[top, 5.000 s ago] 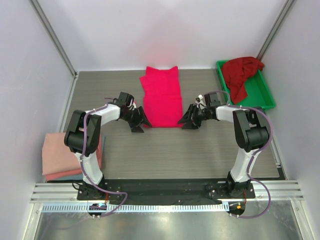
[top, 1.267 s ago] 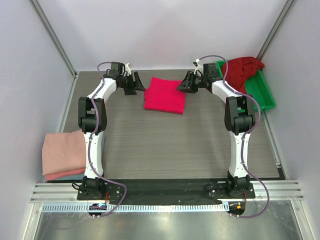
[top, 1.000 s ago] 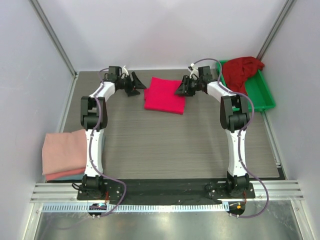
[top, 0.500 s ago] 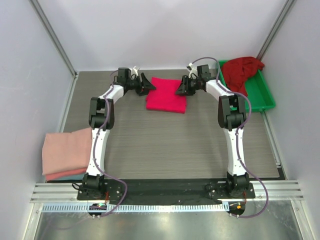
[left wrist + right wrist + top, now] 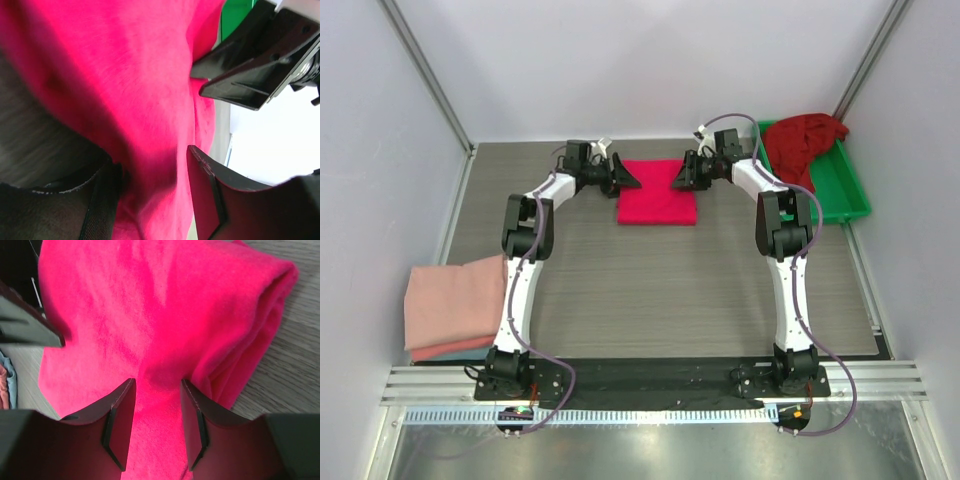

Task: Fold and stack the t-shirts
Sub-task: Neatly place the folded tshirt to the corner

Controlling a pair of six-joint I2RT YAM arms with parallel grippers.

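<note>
Two tools on one garment: the pink shirt (image 5: 657,195), folded to a compact rectangle, lies at the far middle of the surface (image 5: 650,290). The left tool (image 5: 628,180) is still closing at its left edge, the right tool (image 5: 680,178) stands part open at its right edge; in both wrist views cloth fills the narrow gap between the fingers (image 5: 121,412). Step in hand, as I read it: picking up the folded piece. The next move calls for bringing it toward the salmon stack (image 5: 445,310) at near left. The dark red shirt (image 5: 802,145) lies crumpled in the tray (image 5: 850,197).
</note>
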